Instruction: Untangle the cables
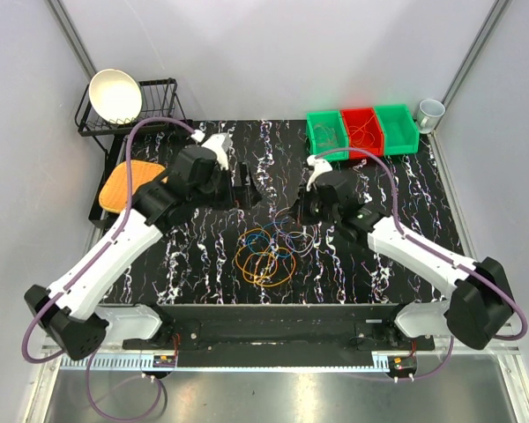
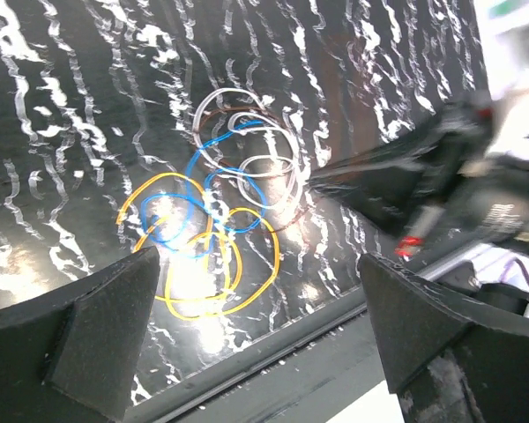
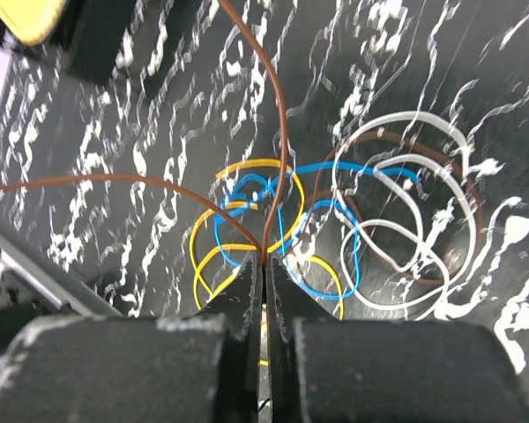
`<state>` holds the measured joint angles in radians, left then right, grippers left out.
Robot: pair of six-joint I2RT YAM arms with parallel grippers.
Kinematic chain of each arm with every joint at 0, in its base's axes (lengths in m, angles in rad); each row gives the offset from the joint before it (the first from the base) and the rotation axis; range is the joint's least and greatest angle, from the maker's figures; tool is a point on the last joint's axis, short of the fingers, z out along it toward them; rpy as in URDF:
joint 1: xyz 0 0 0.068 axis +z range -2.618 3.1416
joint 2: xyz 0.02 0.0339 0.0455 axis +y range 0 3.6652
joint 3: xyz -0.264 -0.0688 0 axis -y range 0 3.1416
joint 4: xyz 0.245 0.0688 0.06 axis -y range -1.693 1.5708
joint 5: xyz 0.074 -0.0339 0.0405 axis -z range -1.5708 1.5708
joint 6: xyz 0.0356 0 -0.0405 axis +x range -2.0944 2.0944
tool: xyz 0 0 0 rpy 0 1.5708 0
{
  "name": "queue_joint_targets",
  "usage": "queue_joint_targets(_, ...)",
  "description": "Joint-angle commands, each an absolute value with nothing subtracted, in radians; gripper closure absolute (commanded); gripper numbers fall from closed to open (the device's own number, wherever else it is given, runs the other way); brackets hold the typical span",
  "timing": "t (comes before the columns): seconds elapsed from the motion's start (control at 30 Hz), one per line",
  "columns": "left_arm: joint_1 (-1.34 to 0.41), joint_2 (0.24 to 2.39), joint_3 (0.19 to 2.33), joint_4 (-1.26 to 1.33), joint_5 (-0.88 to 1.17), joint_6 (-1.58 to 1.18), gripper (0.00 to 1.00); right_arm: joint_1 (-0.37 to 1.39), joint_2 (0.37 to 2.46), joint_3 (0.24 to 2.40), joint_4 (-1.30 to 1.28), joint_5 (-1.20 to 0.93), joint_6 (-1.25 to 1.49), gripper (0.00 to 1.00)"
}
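Right jaws pinch a brown cable [image 3: 284, 132]; left jaws gape toward cables [image 1: 266, 254].

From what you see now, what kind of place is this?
Probably a lab robot test cell: plain grey walls, a marbled table, staged props like coloured bins and a dish rack.

A robotics lab cell: plain white walls [image 1: 273, 53] enclosing a marbled table [image 1: 414, 187].
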<state>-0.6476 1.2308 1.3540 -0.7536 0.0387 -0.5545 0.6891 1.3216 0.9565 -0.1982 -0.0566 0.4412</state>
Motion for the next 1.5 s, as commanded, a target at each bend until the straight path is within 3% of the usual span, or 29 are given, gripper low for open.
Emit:
queue_joint_targets(0.0, -0.643, 1.169, 1.298, -0.749, -0.054, -0.538, 0.01, 0.692, 1.273, 1.086, -0.242, 0.032, 0.397, 1.0)
queue_joint_targets(0.57, -0.643, 0.948, 1.052, -0.862, -0.252, -0.512, 0.01, 0.466, 1.313, 1.489, -0.39, -0.029, 0.35, 1.0)
queue_joint_targets(1.07, -0.641, 0.865, 0.888, -0.824, -0.287, -0.517, 0.02, 0.364, 1.439, 1.956, -0.483, 0.089, 0.232, 1.0)
queue_joint_targets(1.47, -0.641, 0.858, 0.867, -0.795, -0.298, -0.511, 0.01, 0.35, 1.681, 2.564, -0.624, 0.123, 0.157, 1.0)
